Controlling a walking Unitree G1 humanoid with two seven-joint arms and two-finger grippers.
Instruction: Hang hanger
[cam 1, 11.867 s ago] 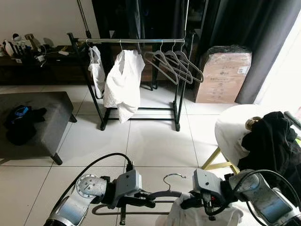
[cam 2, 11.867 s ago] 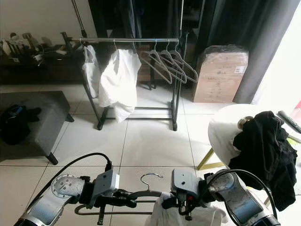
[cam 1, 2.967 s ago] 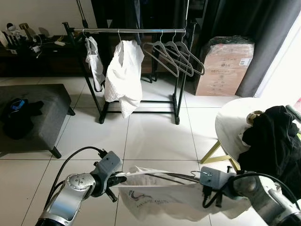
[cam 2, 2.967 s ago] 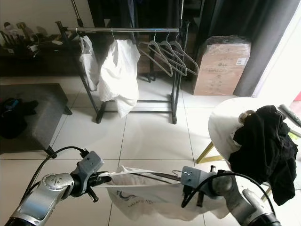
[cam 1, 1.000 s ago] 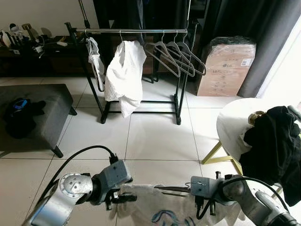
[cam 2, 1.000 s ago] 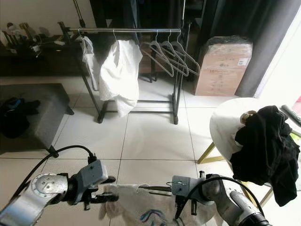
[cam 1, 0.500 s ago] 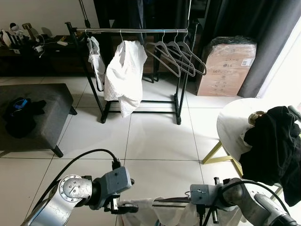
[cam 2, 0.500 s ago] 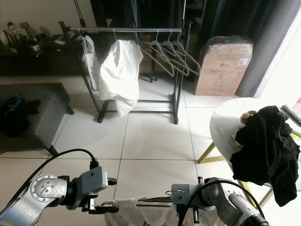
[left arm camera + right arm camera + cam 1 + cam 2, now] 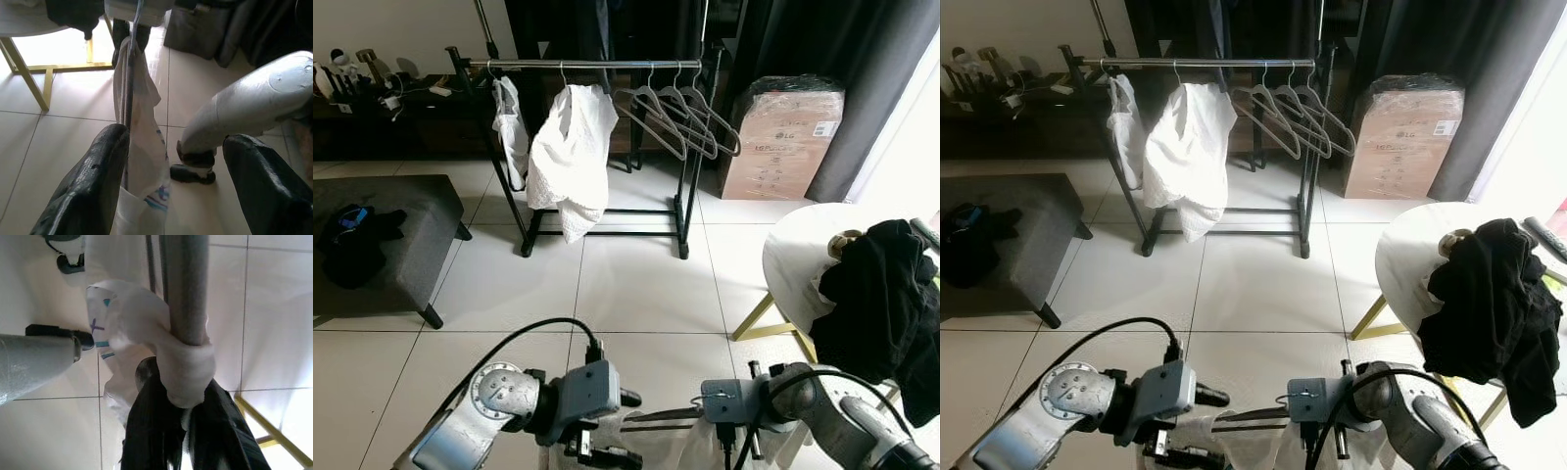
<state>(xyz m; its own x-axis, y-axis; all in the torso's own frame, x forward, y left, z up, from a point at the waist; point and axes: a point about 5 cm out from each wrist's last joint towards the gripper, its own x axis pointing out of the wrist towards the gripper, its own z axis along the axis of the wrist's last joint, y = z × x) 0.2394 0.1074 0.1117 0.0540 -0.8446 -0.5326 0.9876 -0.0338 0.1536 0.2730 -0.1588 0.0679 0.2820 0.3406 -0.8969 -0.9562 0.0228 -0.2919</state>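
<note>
Hanger (image 9: 185, 289) pinched in right claw (image 9: 182, 431), beside spread left claw (image 9: 171, 196).

The hanger (image 9: 187, 289) is grey, and the shirt (image 9: 144, 147) draped on it is white with small blue and red-brown marks. Each tool has black fingers (image 9: 93, 191) on a silver arm (image 9: 499, 392). The floor (image 9: 636, 284) is pale, glossy white tile with thin grey joints. On the far rack (image 9: 597, 65), black with a chrome rail, hang a white garment (image 9: 570, 157) and grey hangers (image 9: 680, 122). The box (image 9: 781, 142) is brown cardboard. The round tabletop (image 9: 793, 264) at right is white on yellow legs (image 9: 759, 318), under black clothes (image 9: 886, 294). The ottoman (image 9: 411, 235) at left is dark grey.
</note>
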